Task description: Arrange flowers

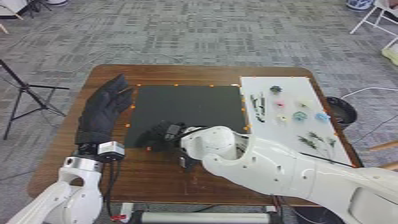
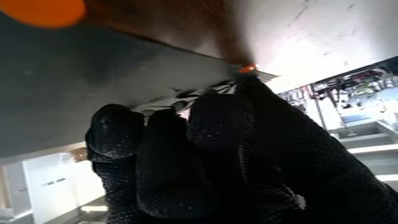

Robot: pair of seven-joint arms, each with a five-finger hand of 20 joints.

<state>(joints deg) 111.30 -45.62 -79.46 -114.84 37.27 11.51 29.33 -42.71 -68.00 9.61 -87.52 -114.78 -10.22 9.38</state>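
Note:
My left hand (image 1: 105, 111) lies over the table's left side, fingers straight and pointing away. Over the near left part of the dark mat (image 1: 191, 105) is my right hand (image 1: 162, 134). In the right wrist view the right hand (image 2: 218, 125) has its fingertips and thumb closed together on a grey-green leafy sprig (image 2: 187, 94), partly hidden by the glove. On the white board (image 1: 289, 85) lie a dark blue flower (image 1: 275, 89), a pink one (image 1: 280, 104), a yellow one (image 1: 283, 119), a teal one (image 1: 299, 116), a light blue one (image 1: 322, 116), and dark leaf stems (image 1: 258, 107).
Green sprigs (image 1: 316, 136) lie on the board's nearer part, beside my right arm, which crosses the board's near end. Orange markers edge the mat and board. A black round container (image 1: 343, 111) stands just beyond the table's right edge. A black tripod (image 1: 34, 95) stands at the left.

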